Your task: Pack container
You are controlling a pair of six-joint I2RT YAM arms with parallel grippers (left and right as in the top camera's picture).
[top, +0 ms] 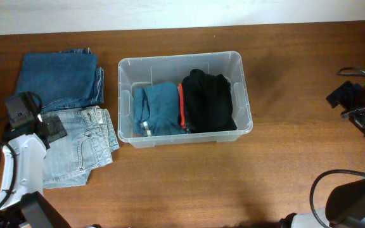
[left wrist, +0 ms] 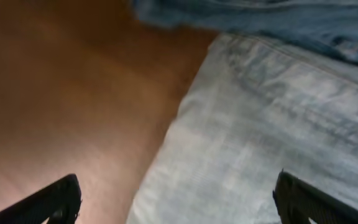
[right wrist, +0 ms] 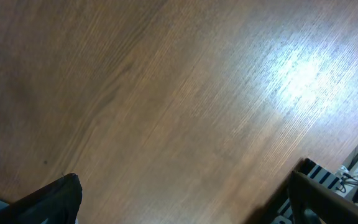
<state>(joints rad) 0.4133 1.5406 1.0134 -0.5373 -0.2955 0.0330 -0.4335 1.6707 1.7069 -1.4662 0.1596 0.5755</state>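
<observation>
The clear plastic container stands mid-table. Inside it lie a folded teal garment on the left and a black garment with a red edge on the right. My left gripper hovers over the left edge of a folded light-wash pair of jeans. In the left wrist view it is open, with that pale denim below and nothing held. My right gripper is far right of the container. Seen from the right wrist, it is open over bare wood.
A folded dark blue pair of jeans lies behind the light pair, at the table's left; its edge shows in the left wrist view. Cables and dark equipment sit at the table's right edge. Brown wooden table surrounds the container.
</observation>
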